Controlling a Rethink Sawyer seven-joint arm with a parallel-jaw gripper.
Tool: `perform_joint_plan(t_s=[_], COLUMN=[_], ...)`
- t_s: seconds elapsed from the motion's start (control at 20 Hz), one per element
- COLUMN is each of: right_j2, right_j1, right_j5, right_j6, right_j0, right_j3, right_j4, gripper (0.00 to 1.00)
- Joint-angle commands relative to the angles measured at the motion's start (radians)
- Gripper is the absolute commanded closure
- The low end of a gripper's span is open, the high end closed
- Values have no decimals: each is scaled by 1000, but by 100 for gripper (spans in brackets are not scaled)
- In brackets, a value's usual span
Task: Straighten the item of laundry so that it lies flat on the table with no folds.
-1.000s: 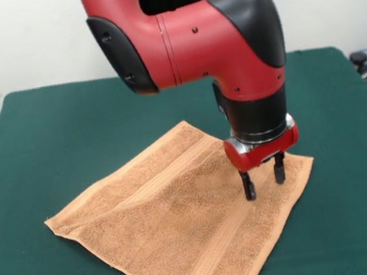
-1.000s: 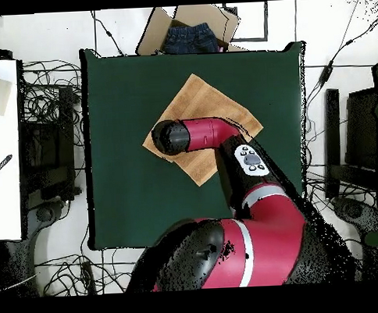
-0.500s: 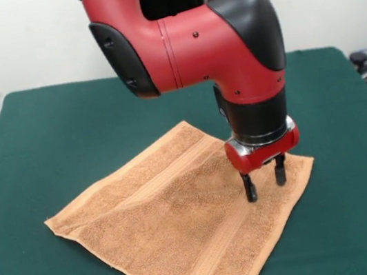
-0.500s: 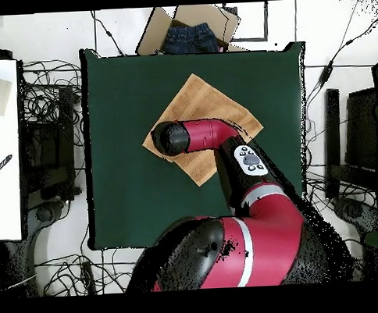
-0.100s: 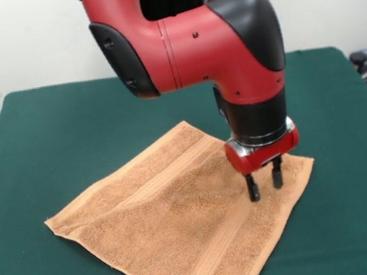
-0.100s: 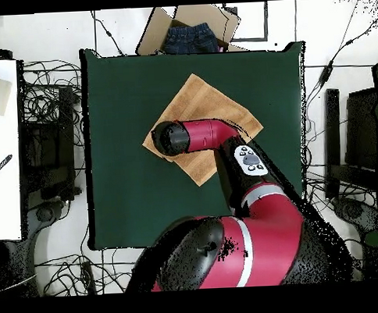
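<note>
Green table (image 5: pixel 43 132) fills most of both views, dark cloth top. My arm (image 5: pixel 189 39) comes down over it, red and black, wrist pointing straight down; from overhead it lies across the towel's middle, to near its left corner.

Towel (image 5: pixel 163 231) lies spread on the table, light orange-brown, turned like a diamond, roughly mid-table in the overhead view (image 6: pixel 213 107). It looks mostly flat, with woven bands running along two opposite edges. Surface shows slight ripples near the middle, no big fold that I can see. The front view cuts off its near corner at the bottom edge. No tag that I can make out.

My gripper (image 5: pixel 264 185) is above the towel's right corner in the front view, just inside the edge. Fingers (image 5: pixel 251 188) are apart, nothing between them, tips pointing down at the cloth. Tips are at or just above the terry; I cannot tell if they touch.

Beyond the table in the overhead view: a cardboard box (image 6: pixel 221 21) with dark blue clothes (image 6: pixel 188 39), cables (image 6: pixel 49 106) on the floor.
</note>
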Motion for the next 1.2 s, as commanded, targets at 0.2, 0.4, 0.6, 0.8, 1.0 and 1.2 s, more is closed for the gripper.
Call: perform_joint_plan(t_s=[0.2, 0.4, 0.6, 0.8, 1.0, 1.2], right_j2=[-43, -49, -48, -73, -106, -162], right_j1=[85, 84, 81, 11, -90, -61], right_j5=[-104, -107, -97, -55, 79, 66], right_j6=[109, 116, 119, 182, 228, 315], right_j0=[18, 22, 23, 73, 156, 257], right_j3=[-14, -11, -9, 30, 28, -19], right_j4=[-58, -56, -49, -14, 46, 95], gripper=[100, 100, 100, 100, 100, 100])
